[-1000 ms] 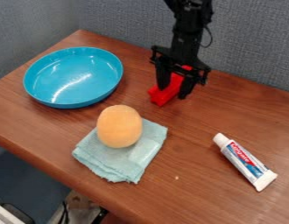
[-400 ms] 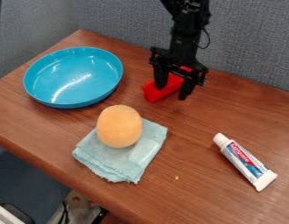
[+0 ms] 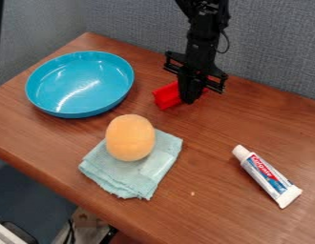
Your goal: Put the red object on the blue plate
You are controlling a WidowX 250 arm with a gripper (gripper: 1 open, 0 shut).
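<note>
A: Gripping what, and where?
B: My gripper (image 3: 192, 96) is clenching the red object (image 3: 169, 96) on the table (image 3: 224, 195), right of the blue plate (image 3: 78, 83).
A: Any writing?
B: I am reading Colgate on the toothpaste tube (image 3: 267, 175).

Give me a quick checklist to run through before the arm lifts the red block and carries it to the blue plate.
1. Claw closed on the red block: ok, the jaws are shut at the block's right end.
2. Block firmly held rather than just pinched at an end: cannot tell from this view.
3. Blue plate empty and ready: ok, nothing lies in it.
4. Path left toward the plate free: ok, bare wooden table lies between.
5. Orange ball on the teal cloth out of the way: ok, it sits nearer the camera.
6. Toothpaste tube out of the way: ok, far right.
</note>
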